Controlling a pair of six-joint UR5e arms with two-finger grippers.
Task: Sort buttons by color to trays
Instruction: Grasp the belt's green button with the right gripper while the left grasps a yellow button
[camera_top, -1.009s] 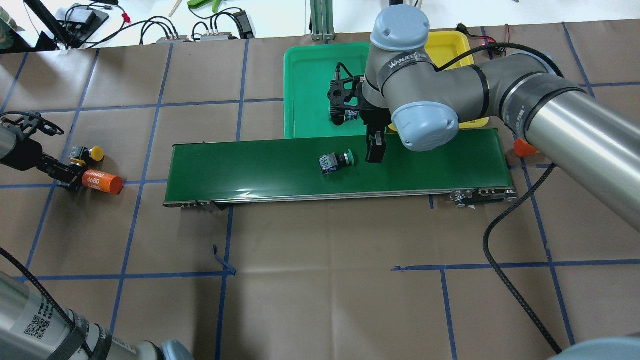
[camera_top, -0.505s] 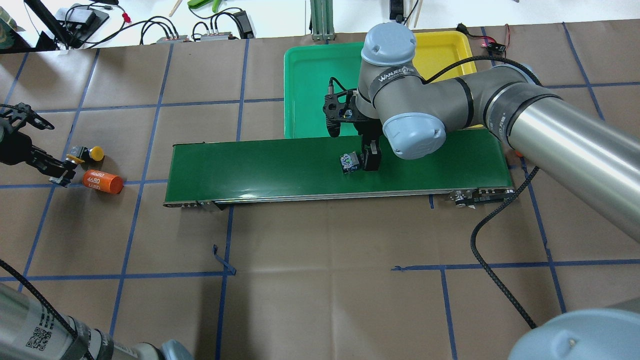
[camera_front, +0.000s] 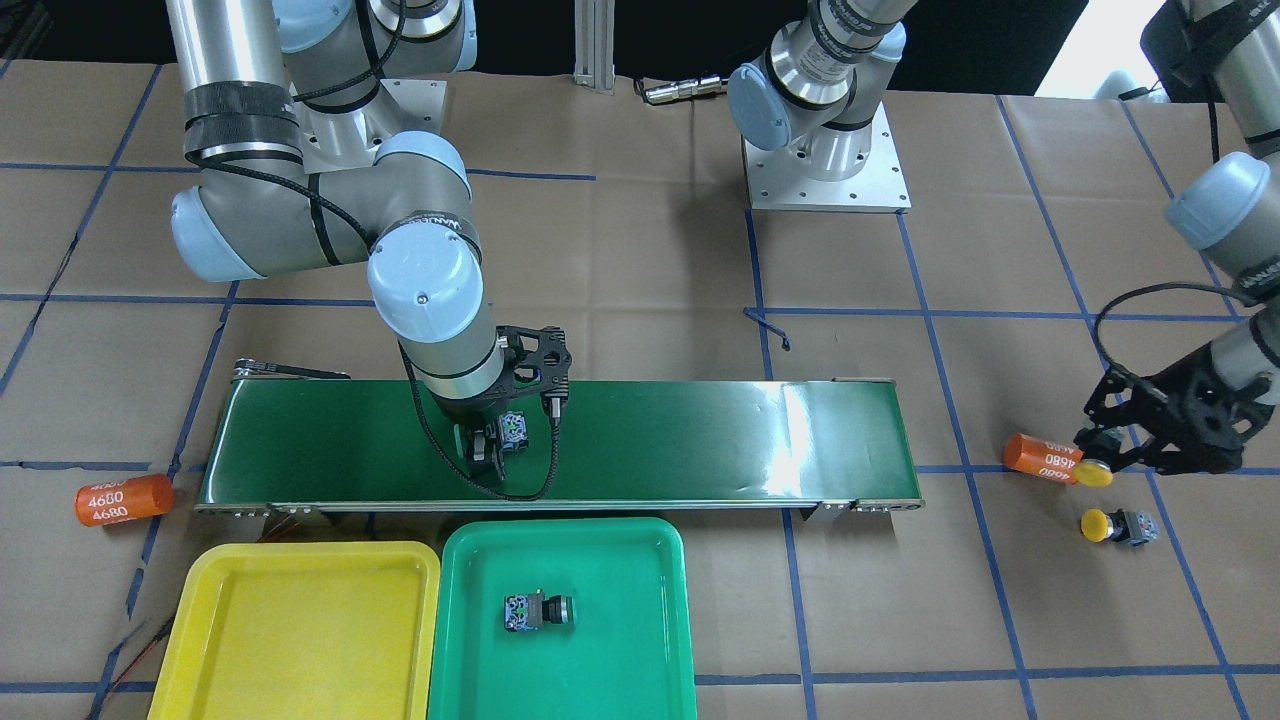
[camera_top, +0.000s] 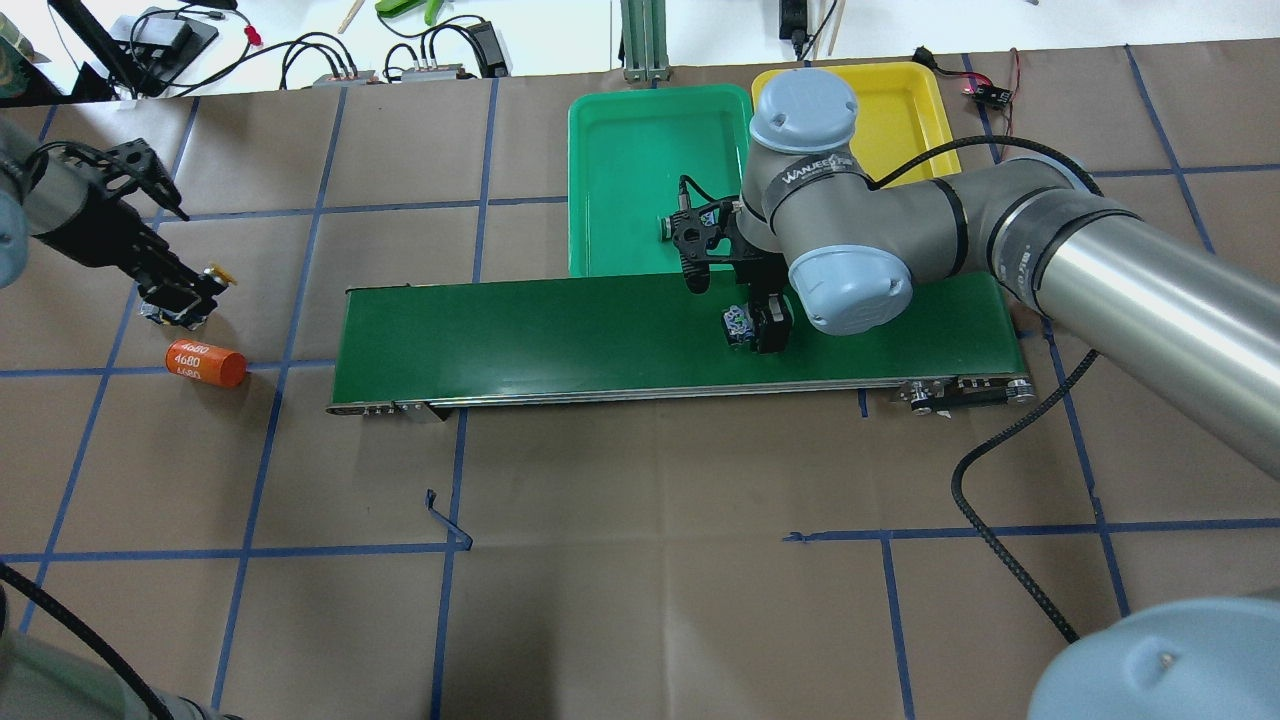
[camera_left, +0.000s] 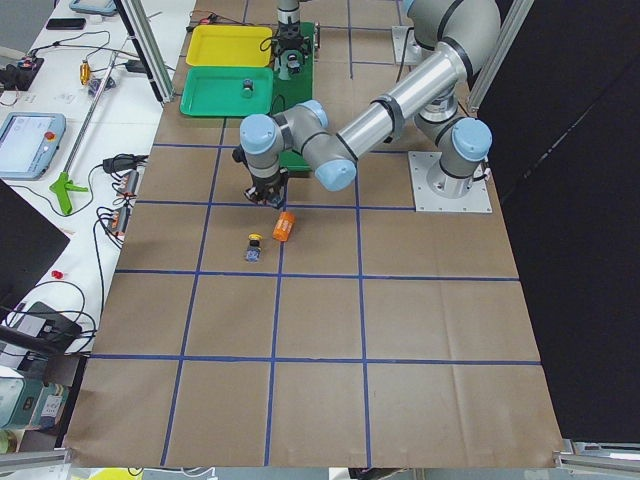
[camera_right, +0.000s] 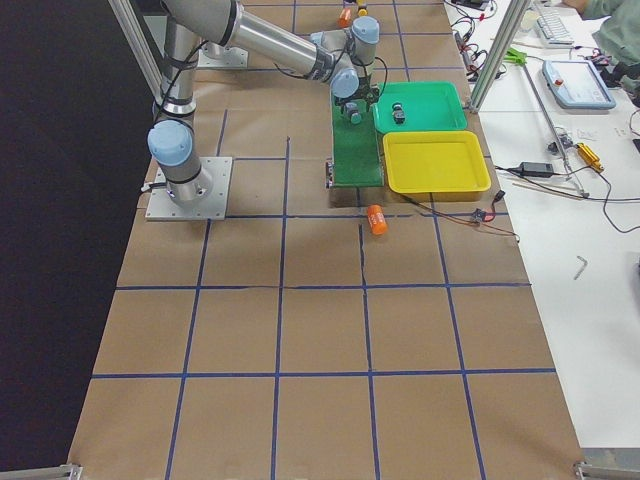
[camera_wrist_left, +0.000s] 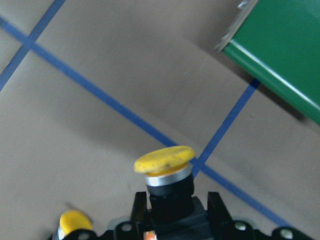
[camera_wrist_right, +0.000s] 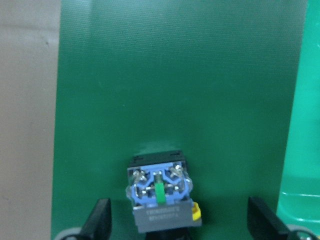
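Observation:
My right gripper (camera_top: 768, 328) is low over the dark-green belt, open, its fingers on either side of a button (camera_wrist_right: 160, 194) that lies on the belt. That button's cap is hidden and its blue terminal end with a green centre faces up. Another green button (camera_front: 540, 612) lies in the green tray (camera_front: 470, 660). The yellow tray (camera_front: 300, 640) holds nothing. My left gripper (camera_front: 1098, 462) is shut on a yellow button (camera_wrist_left: 164, 160), lifted off the paper. A second yellow button (camera_front: 1115, 525) lies on the table just beside it.
The long conveyor belt (camera_front: 650, 440) runs across the middle, in front of both trays. An orange 4680 cylinder (camera_front: 1040, 455) lies next to my left gripper, and another (camera_front: 122, 500) lies off the belt's other end. Cables and boxes sit beyond the far table edge (camera_top: 300, 50).
The button on the belt travelled right, and my right gripper came down around it. My left gripper rose with the yellow button.

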